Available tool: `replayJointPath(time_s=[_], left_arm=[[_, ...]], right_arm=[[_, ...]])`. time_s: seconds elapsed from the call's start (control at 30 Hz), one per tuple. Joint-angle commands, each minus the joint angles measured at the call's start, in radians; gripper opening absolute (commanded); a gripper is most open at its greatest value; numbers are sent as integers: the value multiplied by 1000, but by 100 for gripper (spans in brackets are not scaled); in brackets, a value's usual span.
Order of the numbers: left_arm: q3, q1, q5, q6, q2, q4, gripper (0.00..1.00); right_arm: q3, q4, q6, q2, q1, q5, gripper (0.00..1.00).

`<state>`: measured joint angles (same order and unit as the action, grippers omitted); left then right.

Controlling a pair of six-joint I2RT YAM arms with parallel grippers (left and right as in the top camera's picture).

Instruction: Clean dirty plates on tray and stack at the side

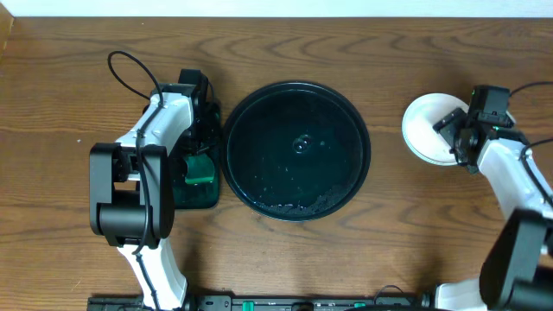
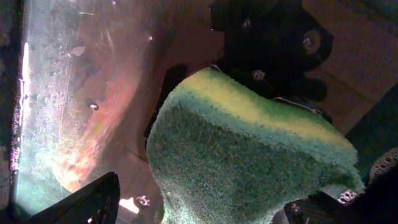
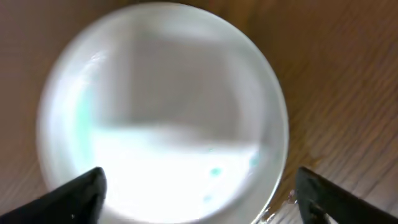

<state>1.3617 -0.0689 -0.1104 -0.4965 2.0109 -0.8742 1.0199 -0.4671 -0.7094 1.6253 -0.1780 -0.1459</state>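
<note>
A teal-flecked white plate (image 3: 161, 112) rests on bare tabletop (image 1: 389, 233), right of the empty black tray (image 1: 298, 85). The right gripper (image 3: 199, 186) hovers over it, fingers spread. A straight lift looks safest. Whether the left gripper (image 2: 199, 205) pinches the sponge (image 2: 236, 162) is unclear.

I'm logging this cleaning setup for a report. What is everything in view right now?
table: one, brown wood grain, under everything.
round tray: one, black, middle of the table, wet, no plates on it.
plate: one visible, white with faint teal marks, on bare wood right of the round tray; I cannot tell whether more lie beneath it.
small tray: one, dark green, rectangular, left of the round tray.
sponge: one, green with a yellow layer, over the small tray.
left gripper: one, black, fingers either side of the sponge; grip unclear.
right gripper: one, black, open above the plate.
</note>
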Motion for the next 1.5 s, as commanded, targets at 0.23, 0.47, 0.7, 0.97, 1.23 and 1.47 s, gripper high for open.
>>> replayJointPath(time_s=[0.23,0.47,0.7,0.97,1.23,1.47], left_arm=[[-8,1,-6,5,3,-3,82],[-8,1,-5,-10,3,50,82],[3,5,-5,-6,-4,53,83],[18,5,-63,74,-197,52,82],[18,4,-91,135,-576,-10,82],[18,4,-34,214,-938,-48,83]], right_arm=[[8,-168,260,-418,163,151,99],[8,-307,264,-645,328,181,99],[8,-346,288,-785,470,180,99],[8,-369,300,-790,500,180,99],[8,-372,351,-748,500,181,99],[8,-373,405,-730,500,180,99]])
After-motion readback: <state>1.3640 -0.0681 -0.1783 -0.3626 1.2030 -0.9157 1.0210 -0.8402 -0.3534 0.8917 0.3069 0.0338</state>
